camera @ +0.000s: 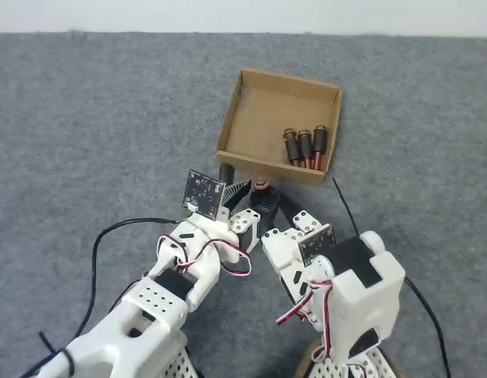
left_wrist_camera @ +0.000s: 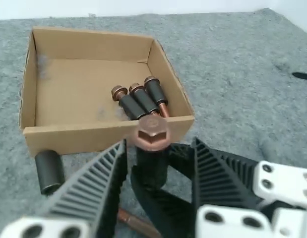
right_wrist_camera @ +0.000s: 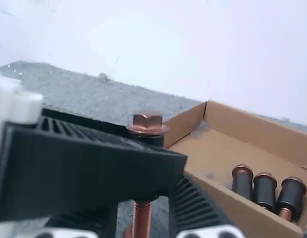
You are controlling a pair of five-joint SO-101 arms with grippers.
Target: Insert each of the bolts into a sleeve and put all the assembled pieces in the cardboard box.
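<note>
Copper hex-head bolt, seated in short black cylindrical sleeve just outside brown cardboard box: likely stiff, dense, slick, so grip sleeve mid-body, as right gripper does; left gripper gapes around it.

The bolt head is blurred, and the lower end of its sleeve is hidden. A copper shank runs off the picture's edge.
</note>
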